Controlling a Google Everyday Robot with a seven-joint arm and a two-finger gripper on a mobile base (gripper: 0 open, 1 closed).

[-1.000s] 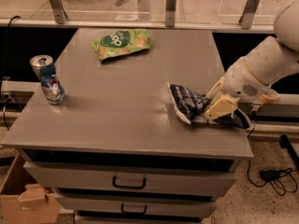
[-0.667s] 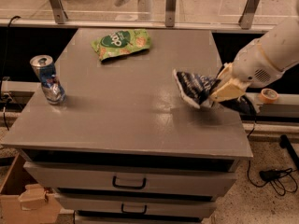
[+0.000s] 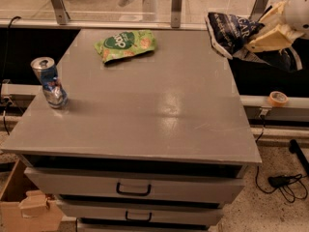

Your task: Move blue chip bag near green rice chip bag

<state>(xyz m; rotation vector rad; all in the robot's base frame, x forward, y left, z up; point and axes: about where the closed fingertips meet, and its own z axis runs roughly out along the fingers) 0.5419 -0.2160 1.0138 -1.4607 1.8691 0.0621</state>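
Up over the far-right corner of the bench (image 3: 159, 105), the tool (image 3: 260, 30) pinches the blue chip bag (image 3: 231, 30), well apart from the green rice chip bag (image 3: 125, 44); a can (image 3: 49, 82) stands left.

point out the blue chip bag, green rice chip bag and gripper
blue chip bag (image 3: 231, 29): camera view, lettered navy face
green rice chip bag (image 3: 124, 42): camera view, middle, by the logo
gripper (image 3: 264, 32): camera view, top right, between fingertips gripping the bag

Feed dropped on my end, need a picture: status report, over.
End effector at far right corner of table, shut on blue chip bag, bag aloft. Green rice chip bag flat at far centre-left. Drink can at left edge, not between them.
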